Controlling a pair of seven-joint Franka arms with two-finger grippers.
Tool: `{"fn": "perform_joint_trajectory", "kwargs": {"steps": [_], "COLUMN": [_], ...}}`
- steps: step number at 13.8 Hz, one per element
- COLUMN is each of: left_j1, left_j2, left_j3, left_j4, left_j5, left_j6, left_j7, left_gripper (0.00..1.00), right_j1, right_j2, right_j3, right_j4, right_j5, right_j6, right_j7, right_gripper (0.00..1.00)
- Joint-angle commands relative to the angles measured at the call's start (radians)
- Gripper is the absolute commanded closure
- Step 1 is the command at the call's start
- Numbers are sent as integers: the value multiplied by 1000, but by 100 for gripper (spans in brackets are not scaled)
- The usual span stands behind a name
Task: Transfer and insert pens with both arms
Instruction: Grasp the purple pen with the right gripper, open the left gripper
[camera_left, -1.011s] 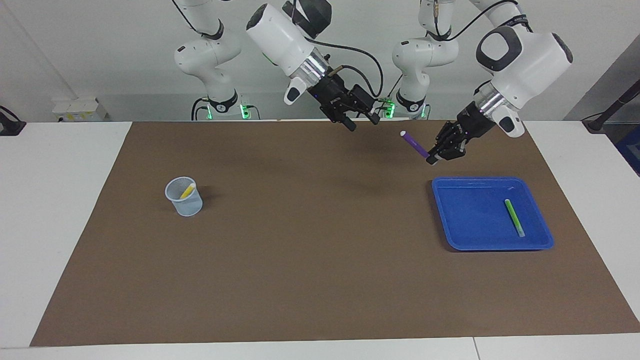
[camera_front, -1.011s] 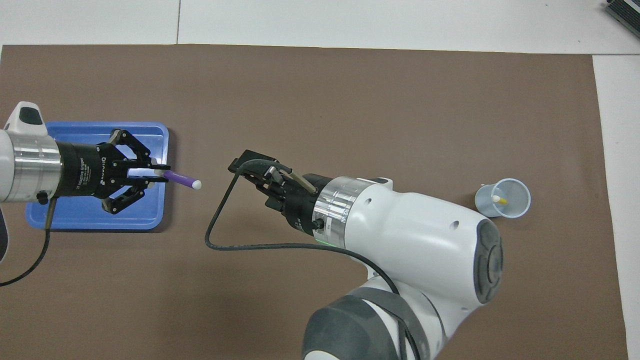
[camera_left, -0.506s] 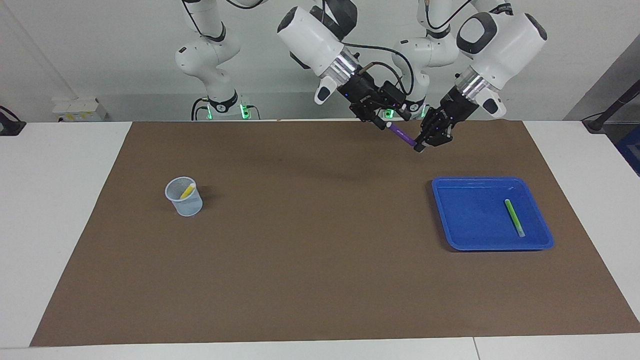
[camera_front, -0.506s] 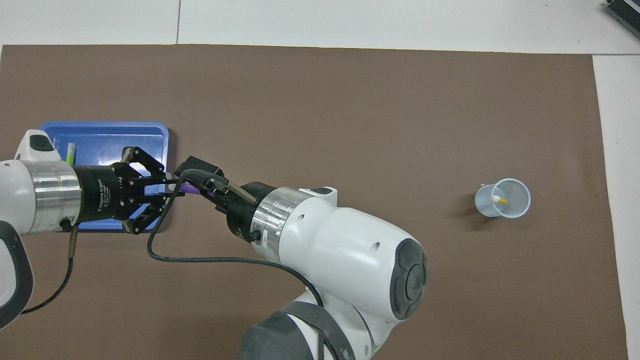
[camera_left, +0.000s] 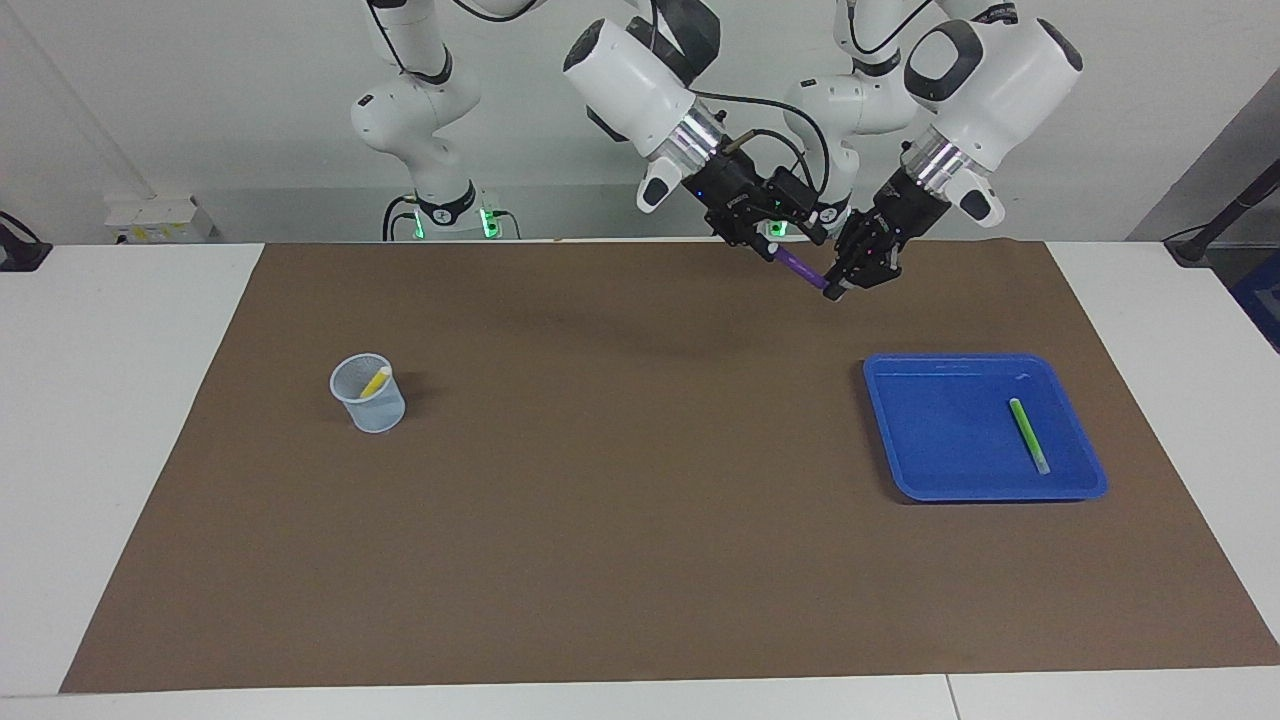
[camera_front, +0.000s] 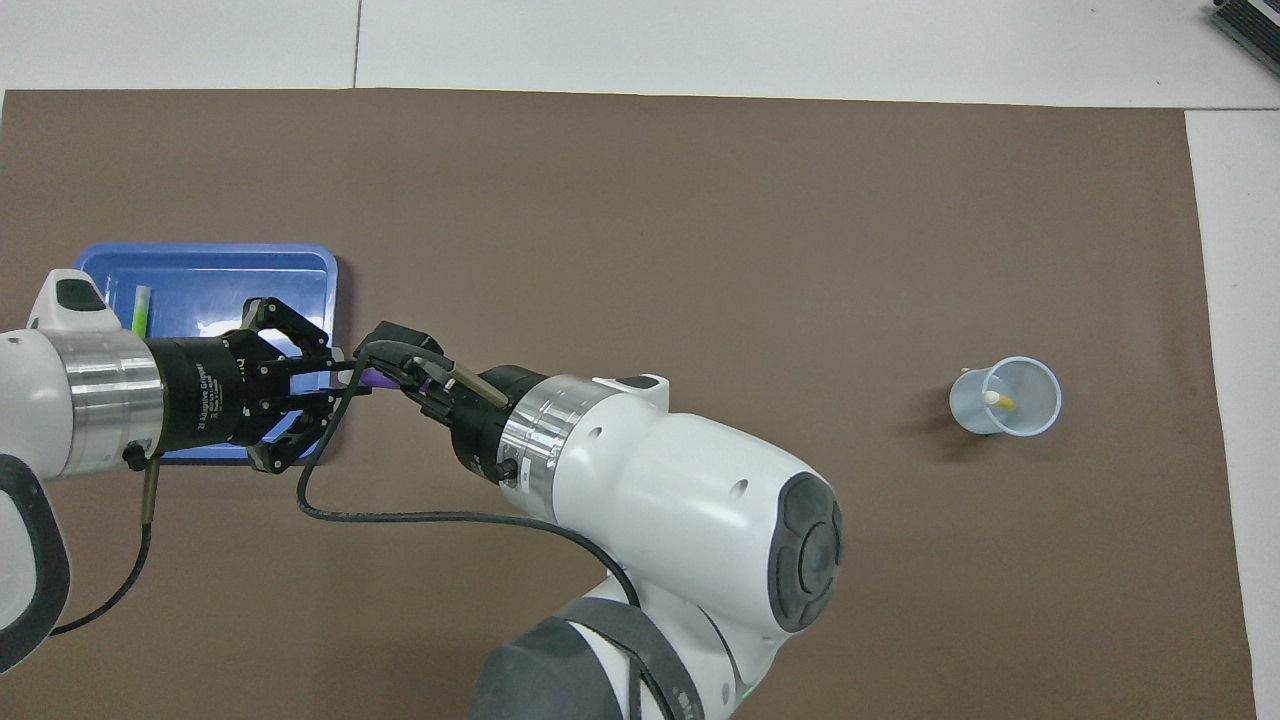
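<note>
Two grippers met on the purple pen (camera_left: 801, 268) in mid-air, above the brown mat (camera_left: 640, 560) near the blue tray. We judged this a handover toward the cup (camera_left: 368, 394), where the yellow pen (camera_left: 375, 381) already stood. The left gripper (camera_left: 838, 292) had its fingertips clamped on the pen's lower end. The right gripper (camera_left: 773, 252) reached its upper end; those fingers had not yet closed. The green pen (camera_left: 1028, 435) waited in the blue tray (camera_left: 905, 470) at the left arm's end.
</note>
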Motion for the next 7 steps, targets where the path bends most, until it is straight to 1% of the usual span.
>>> {"fn": "perform_joint_trajectory", "kwargs": {"steps": [1, 2, 3, 4, 5, 7], "left_j1": [-20, -20, -20, -20, -20, -18], "left_j2": [-39, -39, -41, -44, -45, -45], "left_j3": [13, 13, 13, 13, 13, 13], "left_j4": [-37, -37, -40, -40, -40, -42], "left_j5": [-16, -16, -16, -16, -16, -16], "left_j6": [17, 17, 16, 16, 13, 13], "left_j7": [-13, -13, -14, -13, -13, -13], "left_gripper": [100, 100, 100, 100, 100, 100], "right_j1": [-7, -10, -12, -12, -12, -13], "right_j2": [0, 0, 0, 0, 0, 0], "right_j3": [1, 1, 1, 1, 1, 1], "right_j4": [-5, -6, -6, -8, -8, -6], "right_j5": [8, 8, 8, 9, 11, 12], "right_j6": [-6, -6, -6, -6, -4, -6], "right_j7": [-6, -6, -5, -2, 3, 1], "right_gripper": [60, 72, 81, 97, 100, 100]}}
